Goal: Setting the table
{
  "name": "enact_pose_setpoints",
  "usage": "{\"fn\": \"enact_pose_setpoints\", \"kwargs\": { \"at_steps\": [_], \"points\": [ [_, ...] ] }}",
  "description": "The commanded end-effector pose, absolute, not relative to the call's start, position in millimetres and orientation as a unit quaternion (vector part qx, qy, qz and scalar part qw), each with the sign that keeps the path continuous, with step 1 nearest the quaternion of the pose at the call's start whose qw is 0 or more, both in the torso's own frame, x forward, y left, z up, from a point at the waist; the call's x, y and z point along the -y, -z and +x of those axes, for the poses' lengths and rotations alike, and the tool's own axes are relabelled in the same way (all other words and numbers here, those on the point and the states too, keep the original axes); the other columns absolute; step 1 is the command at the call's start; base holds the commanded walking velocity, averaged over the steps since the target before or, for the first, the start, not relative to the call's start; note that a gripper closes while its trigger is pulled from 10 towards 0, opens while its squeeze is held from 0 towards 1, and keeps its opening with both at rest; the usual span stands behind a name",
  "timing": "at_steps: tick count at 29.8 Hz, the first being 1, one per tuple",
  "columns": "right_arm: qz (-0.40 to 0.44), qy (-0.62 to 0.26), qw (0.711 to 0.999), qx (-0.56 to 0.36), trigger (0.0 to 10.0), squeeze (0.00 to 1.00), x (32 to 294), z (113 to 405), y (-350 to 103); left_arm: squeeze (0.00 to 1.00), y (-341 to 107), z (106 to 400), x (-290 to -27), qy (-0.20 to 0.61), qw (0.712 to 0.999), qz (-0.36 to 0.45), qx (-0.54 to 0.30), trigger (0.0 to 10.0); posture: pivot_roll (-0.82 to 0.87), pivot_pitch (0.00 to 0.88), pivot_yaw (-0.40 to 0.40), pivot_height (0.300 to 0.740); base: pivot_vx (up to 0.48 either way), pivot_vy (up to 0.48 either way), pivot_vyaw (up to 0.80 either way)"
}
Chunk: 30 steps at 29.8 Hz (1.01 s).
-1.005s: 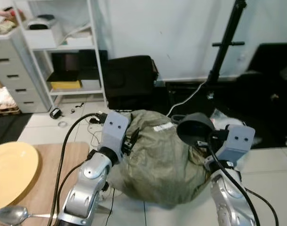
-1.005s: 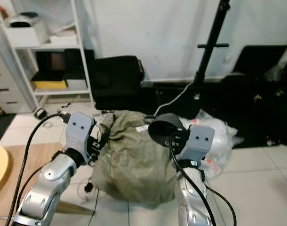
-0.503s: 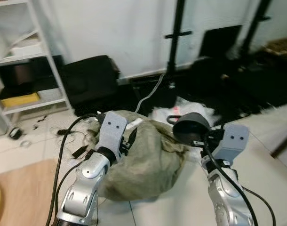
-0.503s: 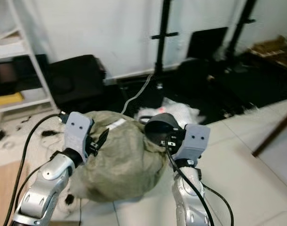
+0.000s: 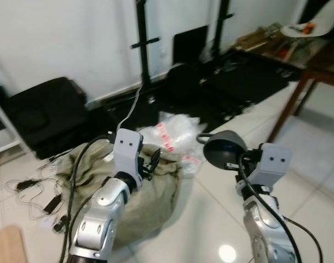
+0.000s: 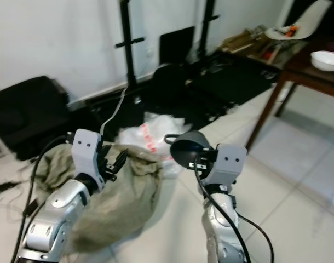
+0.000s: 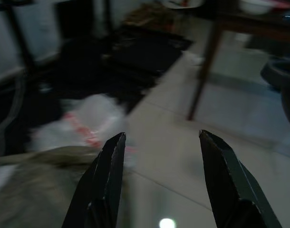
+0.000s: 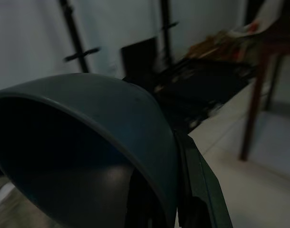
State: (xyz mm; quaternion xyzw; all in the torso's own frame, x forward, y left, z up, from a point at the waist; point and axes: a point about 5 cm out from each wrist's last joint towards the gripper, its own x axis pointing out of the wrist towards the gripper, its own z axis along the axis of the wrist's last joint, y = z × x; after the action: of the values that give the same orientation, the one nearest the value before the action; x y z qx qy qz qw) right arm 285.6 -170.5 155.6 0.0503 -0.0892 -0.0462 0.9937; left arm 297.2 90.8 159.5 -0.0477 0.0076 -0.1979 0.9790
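Lying far left on the tiled floor (image 5: 211, 197): a lumpy green sack (image 5: 139, 197), with black cables (image 5: 30, 189) spilling beside it. Hovering above the sack: the left gripper (image 7: 157, 183), fingers (image 7: 107, 175) spread apart and gripping nothing. Sitting just past the sack: a crinkly white plastic bag (image 5: 172, 131). Standing behind, against the white wall: black stands (image 5: 140, 38) and dark cases.

Moving rightward: the right gripper (image 5: 238, 159), pinching the rim of a dark bowl (image 5: 224, 149), raised in the air and tipped on its side (so nothing could be riding inside). Waiting far right, well apart from the bowl: a brown wooden table (image 6: 298, 68), already bearing a white bowl (image 6: 326, 59).

Probably carrying the dark bowl over to that table. Worrying parts: tripping on cables or sack while walking, slipping of the bowl from a thin rim pinch, or bumping the table leg.
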Motion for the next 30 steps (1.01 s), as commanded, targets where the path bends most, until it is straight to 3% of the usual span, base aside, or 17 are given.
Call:
{"fn": "enact_pose_setpoints", "kwargs": {
  "at_steps": [1,12,30],
  "points": [
    [0.055,0.042,0.994,0.082,10.0,0.0,168.0,283.1,-151.1,0.0,-148.5,296.4,-99.7,0.181,0.981,-0.056,-0.033,10.0,-0.09,0.0,0.113,0.74,0.0,0.0,-0.8],
    [0.038,0.01,0.997,0.069,10.0,0.0,166.7,284.5,-151.0,0.0,-139.5,290.7,-99.9,0.168,0.982,-0.068,-0.046,10.0,-0.08,0.0,0.042,0.74,0.0,0.0,-0.8],
    [0.04,0.023,0.997,0.068,10.0,0.0,169.1,278.9,-150.5,0.0,-142.8,294.2,-92.1,0.184,0.982,-0.043,-0.03,10.0,-0.12,0.0,0.075,0.74,0.0,0.0,-0.8]
  ]
}}
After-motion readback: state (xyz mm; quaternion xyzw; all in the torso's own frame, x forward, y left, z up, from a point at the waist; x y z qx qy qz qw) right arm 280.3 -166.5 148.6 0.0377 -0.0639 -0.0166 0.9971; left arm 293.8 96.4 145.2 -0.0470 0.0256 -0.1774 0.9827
